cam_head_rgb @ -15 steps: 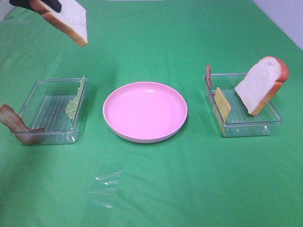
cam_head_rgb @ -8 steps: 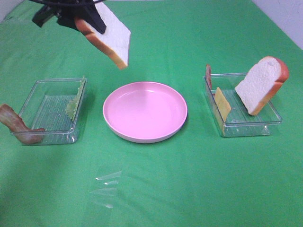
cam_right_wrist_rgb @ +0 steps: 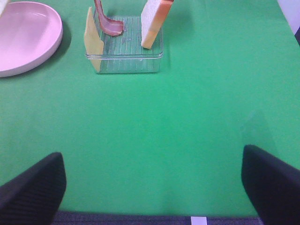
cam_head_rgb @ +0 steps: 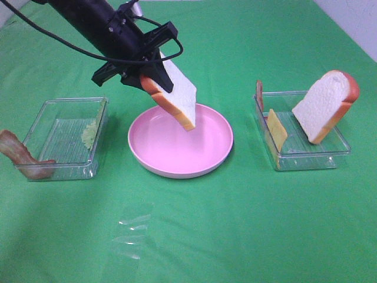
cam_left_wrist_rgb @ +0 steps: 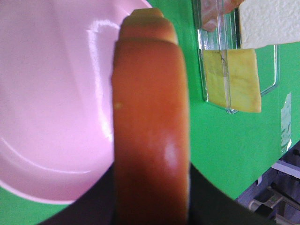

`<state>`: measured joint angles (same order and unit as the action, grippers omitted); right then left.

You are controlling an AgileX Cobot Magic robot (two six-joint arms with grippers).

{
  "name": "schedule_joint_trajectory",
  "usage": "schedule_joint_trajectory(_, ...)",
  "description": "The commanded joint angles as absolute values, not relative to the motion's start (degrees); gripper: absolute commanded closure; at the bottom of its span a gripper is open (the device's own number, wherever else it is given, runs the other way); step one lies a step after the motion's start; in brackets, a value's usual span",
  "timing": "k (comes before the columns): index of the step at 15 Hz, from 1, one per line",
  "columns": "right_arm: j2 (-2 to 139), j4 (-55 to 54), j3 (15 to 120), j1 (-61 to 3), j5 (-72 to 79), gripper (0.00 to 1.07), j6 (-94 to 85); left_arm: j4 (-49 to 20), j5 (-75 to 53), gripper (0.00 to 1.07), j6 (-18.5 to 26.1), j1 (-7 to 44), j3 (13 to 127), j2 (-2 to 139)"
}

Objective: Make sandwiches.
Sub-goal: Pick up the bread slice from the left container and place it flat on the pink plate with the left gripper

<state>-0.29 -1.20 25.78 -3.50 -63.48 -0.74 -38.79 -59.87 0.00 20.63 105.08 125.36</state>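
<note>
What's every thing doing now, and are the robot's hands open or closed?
left gripper, shut on held bread slice
held bread slice, tilted, above the pink plate
pink plate, bare
lettuce, leaning inside left tray
left bacon strip, draped over left tray's corner
other bread slice, leaning in right tray
cheese slice, leaning on right tray's wall
right bacon strip, upright in right tray
right gripper, open, holding nothing

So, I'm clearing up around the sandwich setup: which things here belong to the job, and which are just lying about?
Job: bread slice in the left gripper, second bread slice, cheese, lettuce, left bacon strip, right bacon strip, pink plate, left tray, right tray.
Lying about: clear shiny scrap on the green cloth.
</note>
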Motion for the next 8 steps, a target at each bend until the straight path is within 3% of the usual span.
schedule_joint_trajectory(1,-1.83,-1.26,25.95,-3.5,-63.08,0.08,-1.32,-39.94,-57.75,1.07,-0.52,22.69,104.68,127.88)
schedule_joint_trajectory(8,-1.83,-1.26,25.95,-3.5,-63.08,0.08,-1.32,-42.28,-54.6,1.07,-0.52,24.58,104.68,131.26)
